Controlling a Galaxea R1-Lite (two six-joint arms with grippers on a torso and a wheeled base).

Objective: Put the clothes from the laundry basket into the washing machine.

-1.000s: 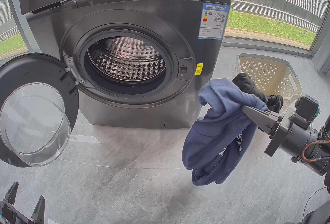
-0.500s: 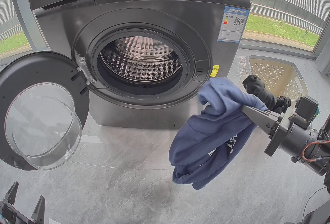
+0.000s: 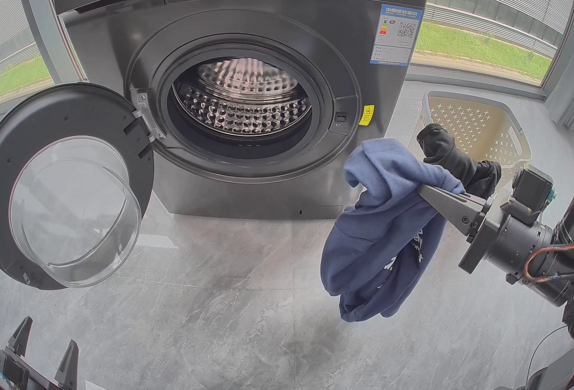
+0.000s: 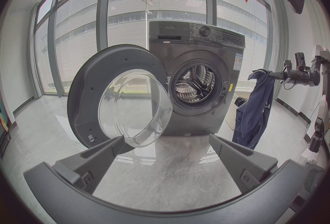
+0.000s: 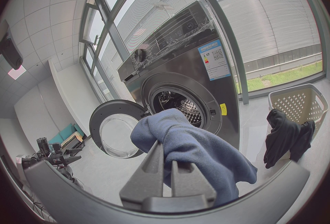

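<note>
My right gripper [image 3: 443, 194] is shut on a blue sweatshirt [image 3: 382, 230], which hangs above the floor to the right of the grey washing machine [image 3: 251, 20]. The machine's round door [image 3: 66, 188] is swung open to the left and the steel drum [image 3: 242, 95] looks bare. Behind the sweatshirt stands a beige laundry basket [image 3: 478, 122] with a black garment [image 3: 454, 161] draped over its near rim. In the right wrist view, the closed gripper [image 5: 166, 166] pinches the blue cloth [image 5: 202, 152]. My left gripper [image 4: 165, 147] is open, low at the left [image 3: 46, 346], holding nothing.
The grey tiled floor [image 3: 209, 301] in front of the machine is bare. The open door juts out at the left of the drum opening. Large windows [image 3: 496, 2] run behind the machine and basket.
The head view has shifted, so the machine sits further right in the picture. The hanging sweatshirt swung left and has swung back. Both grippers have moved a little at the same height.
</note>
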